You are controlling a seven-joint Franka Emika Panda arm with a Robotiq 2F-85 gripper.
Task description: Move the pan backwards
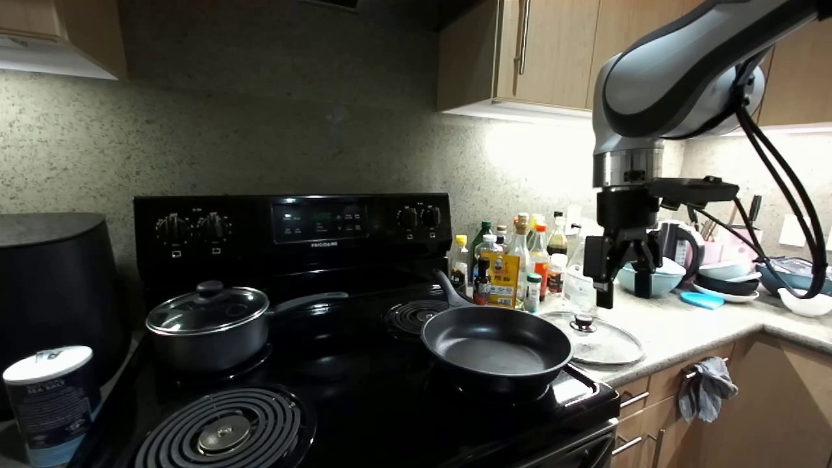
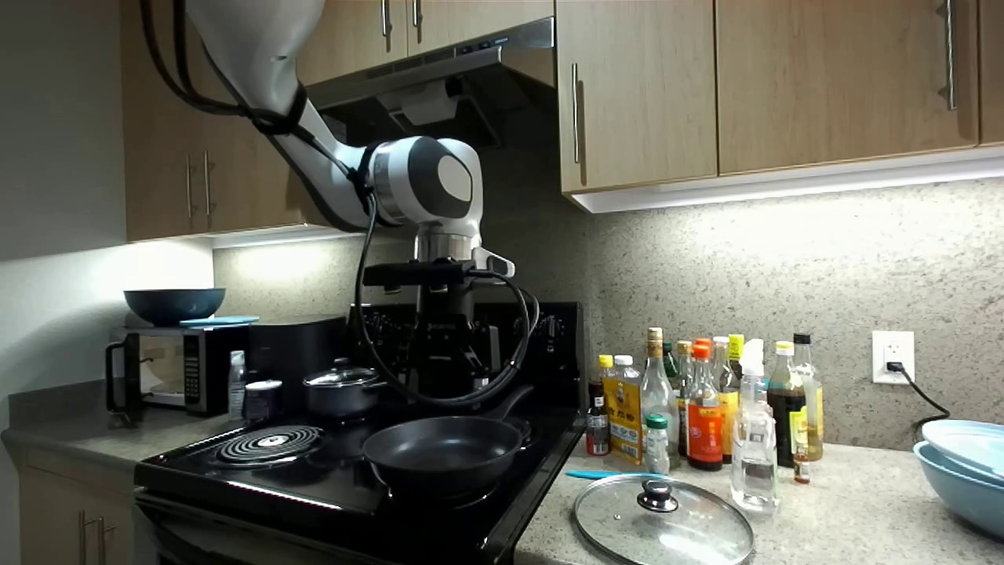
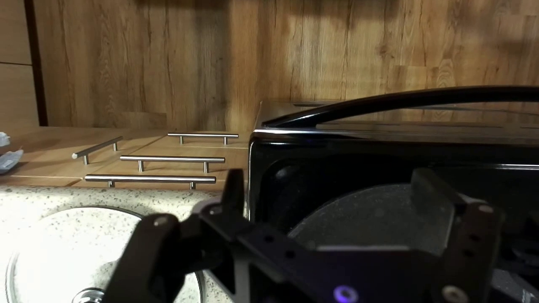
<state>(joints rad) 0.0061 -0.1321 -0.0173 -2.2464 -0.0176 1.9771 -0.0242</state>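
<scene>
My gripper point(image 1: 624, 291) is spread wide with nothing in it, and it hangs up high, apart from the pan point(image 1: 497, 348), which sits at the front of the stove point(image 1: 351, 390) on the side by the glass lid point(image 1: 604, 341). I think this is the reaching step, so next I should go down, grab the handle point(image 1: 451, 290) and push the pan back.

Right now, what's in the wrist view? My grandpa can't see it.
Part of a round, dark frying pan on a shiny black stove shows behind the open black tool. At the picture's left, a round glass lid lies on a pale speckled counter.
</scene>
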